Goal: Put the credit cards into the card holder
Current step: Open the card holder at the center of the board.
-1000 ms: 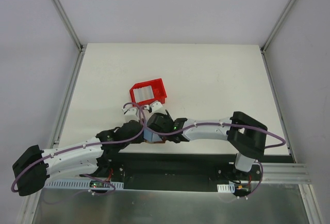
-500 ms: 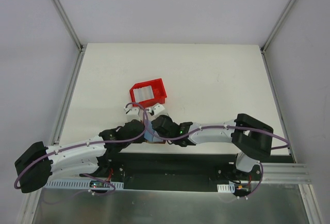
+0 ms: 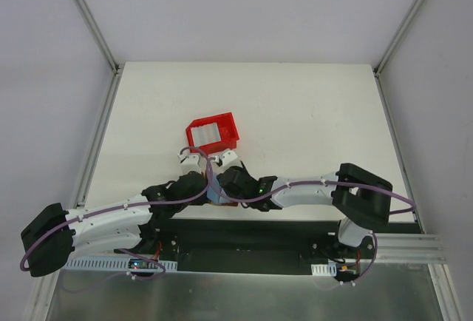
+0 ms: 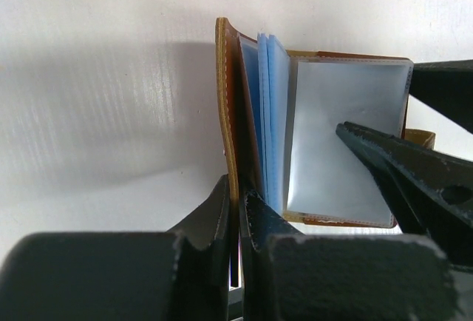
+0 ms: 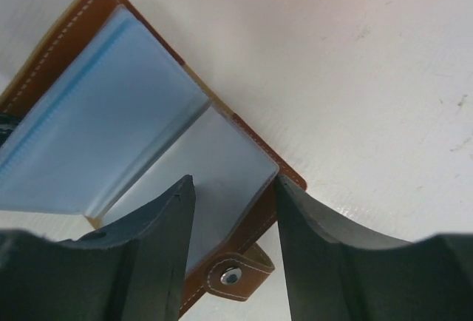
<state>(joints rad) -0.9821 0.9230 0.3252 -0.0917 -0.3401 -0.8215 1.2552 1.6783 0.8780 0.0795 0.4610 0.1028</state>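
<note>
Card holder [image 5: 133, 114]: stitched brown leather-like cover, open on the white table [image 5: 369, 77], with glossy blue-clear sleeves fanned.
Left gripper [image 4: 238, 197]: black fingers pressed together, pinching the upright cover.
Right gripper [image 5: 233, 188]: fingers spread over the flat sleeve.
Credit cards [image 3: 208, 132]: pale rectangles in the red tray [image 3: 230, 139].

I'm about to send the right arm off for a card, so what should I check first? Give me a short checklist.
1. Card holder open, sleeves exposed: ok.
2. Left jaws shut on its brown cover: ok.
3. Right jaws open, holding nothing: ok.
4. Credit cards lying in the red tray: ok.
5. Right jaws away from the sleeves: not ok, they hang over the open page.
6. Top sleeve empty: cannot tell.
</note>
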